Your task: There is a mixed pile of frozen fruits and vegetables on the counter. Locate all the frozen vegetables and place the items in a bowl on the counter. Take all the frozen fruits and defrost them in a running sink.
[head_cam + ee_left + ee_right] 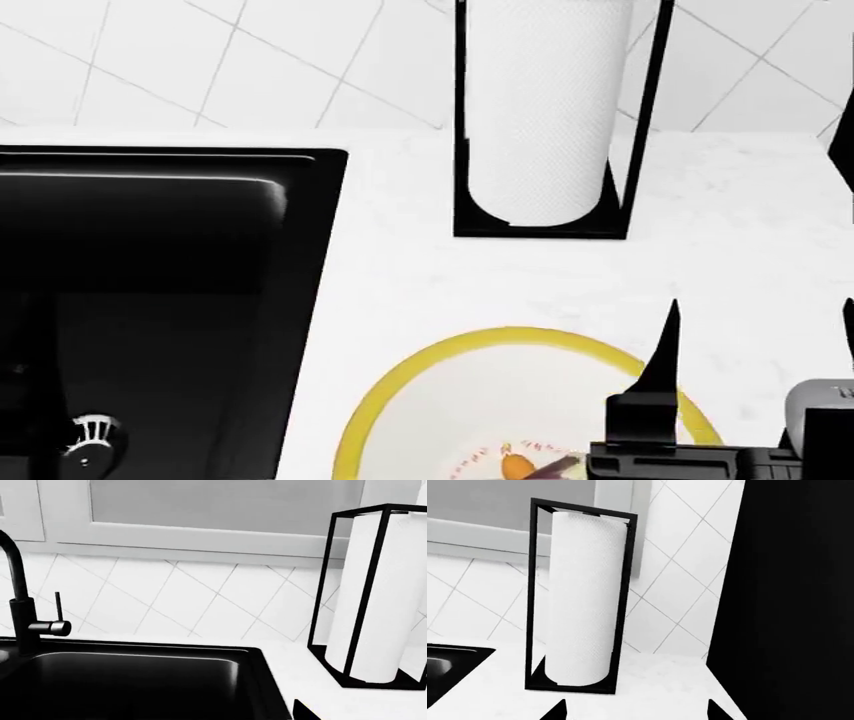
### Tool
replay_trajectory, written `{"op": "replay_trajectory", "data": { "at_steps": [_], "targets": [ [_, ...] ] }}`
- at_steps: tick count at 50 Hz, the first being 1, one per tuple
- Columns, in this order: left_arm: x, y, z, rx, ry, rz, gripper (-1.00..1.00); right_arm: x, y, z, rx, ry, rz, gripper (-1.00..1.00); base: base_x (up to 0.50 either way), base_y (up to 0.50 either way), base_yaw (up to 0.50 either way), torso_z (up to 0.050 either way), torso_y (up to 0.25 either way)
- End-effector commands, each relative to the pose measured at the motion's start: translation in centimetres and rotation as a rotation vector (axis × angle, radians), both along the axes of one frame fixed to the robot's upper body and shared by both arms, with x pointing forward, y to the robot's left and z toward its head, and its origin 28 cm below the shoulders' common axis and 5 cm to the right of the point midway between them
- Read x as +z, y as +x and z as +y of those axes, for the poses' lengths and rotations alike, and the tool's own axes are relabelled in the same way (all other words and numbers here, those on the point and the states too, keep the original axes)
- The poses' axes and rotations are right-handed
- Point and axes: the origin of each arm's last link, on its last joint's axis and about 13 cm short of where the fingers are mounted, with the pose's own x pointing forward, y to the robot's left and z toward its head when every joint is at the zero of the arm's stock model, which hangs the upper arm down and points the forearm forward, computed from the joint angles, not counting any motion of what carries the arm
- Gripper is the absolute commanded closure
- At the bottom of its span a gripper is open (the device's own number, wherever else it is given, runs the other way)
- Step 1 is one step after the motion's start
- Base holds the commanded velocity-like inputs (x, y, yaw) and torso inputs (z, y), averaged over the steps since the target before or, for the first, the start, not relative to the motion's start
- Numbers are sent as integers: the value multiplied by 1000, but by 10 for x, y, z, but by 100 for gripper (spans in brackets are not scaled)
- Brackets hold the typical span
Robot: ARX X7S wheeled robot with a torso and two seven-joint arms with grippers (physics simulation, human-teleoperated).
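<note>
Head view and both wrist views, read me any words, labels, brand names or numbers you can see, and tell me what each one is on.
No readable text in any view.
Grey part by the right gripper: a dark mark, cut off, unreadable.
Bowl: red marks, decoration only.
Paper towel roll, sink, faucet: blank.

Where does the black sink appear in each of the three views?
Left wrist view: sink fills the lower left, faucet behind it.
Head view: at the left edge.
Right wrist view: only a corner, lower left.
Shared landmark: paper towel holder.
</note>
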Motion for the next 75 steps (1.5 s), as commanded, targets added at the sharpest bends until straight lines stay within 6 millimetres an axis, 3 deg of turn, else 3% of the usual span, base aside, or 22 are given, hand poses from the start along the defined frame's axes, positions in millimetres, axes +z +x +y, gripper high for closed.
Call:
{"op": "replay_trajectory", "data": {
  "at_steps": [1, 75],
  "targets": [
    [2, -1, 4, 20, 6, -10, -100, 2, -2, -5, -15, 17, -10, -100, 8, 500, 0, 0, 0],
    [2, -1, 8, 19, 14, 0, -100, -1, 1, -2, 0, 7, -11, -100, 7, 500, 0, 0, 0]
  ]
}}
